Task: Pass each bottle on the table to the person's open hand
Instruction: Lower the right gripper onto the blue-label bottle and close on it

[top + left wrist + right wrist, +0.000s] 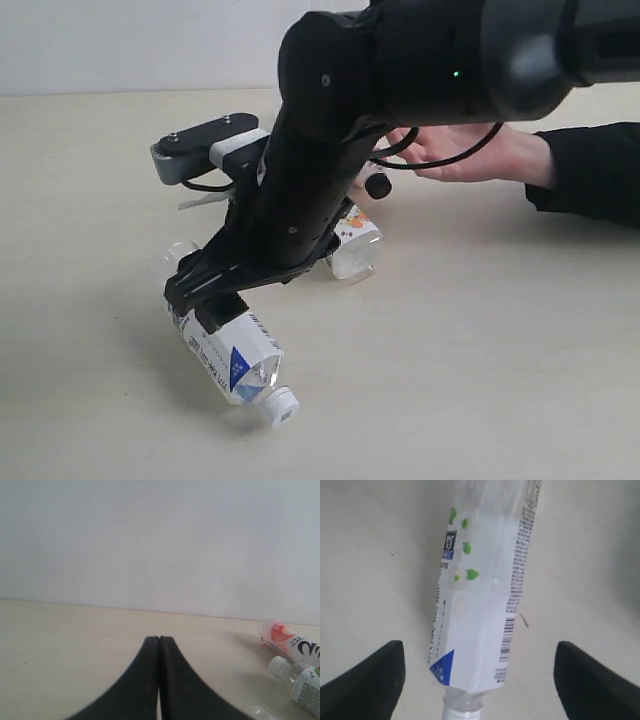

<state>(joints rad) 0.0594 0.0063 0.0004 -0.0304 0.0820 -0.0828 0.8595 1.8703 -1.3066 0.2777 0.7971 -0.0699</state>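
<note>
Setting: robotics laboratory or test bench, indoors. Evidence: wide flat pale cream table with faint wood grain, used as the work surface; plain white matte wall directly behind it, meeting the tabletop in one straight line; large black jointed robot arm reaching over the table, carrying a loose thin black cable and a grey block-shaped fitting; small clear plastic drink bottles lying on their sides on the tabletop.
</note>
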